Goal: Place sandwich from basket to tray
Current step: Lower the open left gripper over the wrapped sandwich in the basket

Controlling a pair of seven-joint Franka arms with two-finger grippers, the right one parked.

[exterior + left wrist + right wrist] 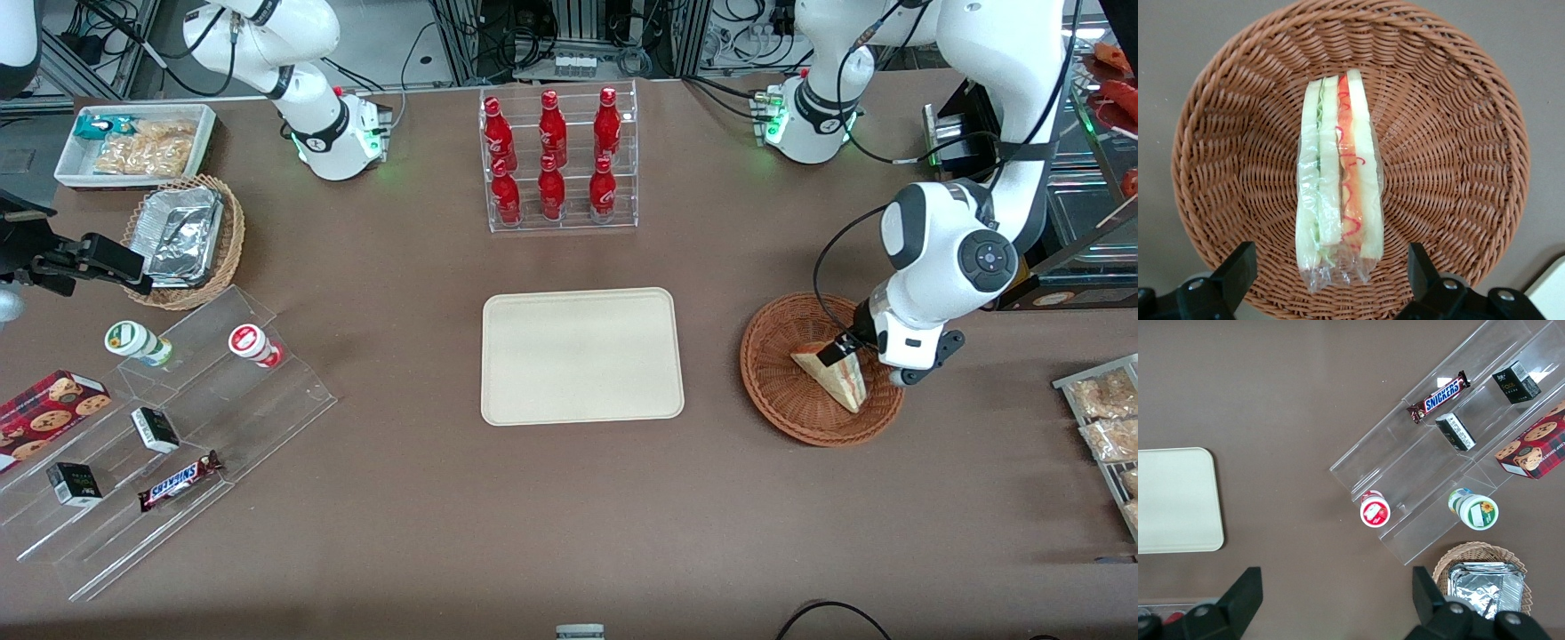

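The sandwich [836, 378], a wrapped wedge of white bread with red, orange and green filling, lies in the reddish-brown wicker basket [778, 373] toward the working arm's end of the table. My left gripper [845, 351] hangs over the basket, just above the sandwich. In the left wrist view the sandwich [1338, 180] lies in the basket [1451, 153], and the gripper [1330, 270] is open, one black finger [1238, 267] on each side of the sandwich's wrapped end, not touching it. The cream tray [582, 356] lies bare at the table's middle, beside the basket.
A clear rack of red bottles [558, 160] stands farther from the front camera than the tray. A clear stepped stand with snacks [169, 427], a tan basket of foil containers [182, 236] and a white snack bin [133, 142] lie toward the parked arm's end.
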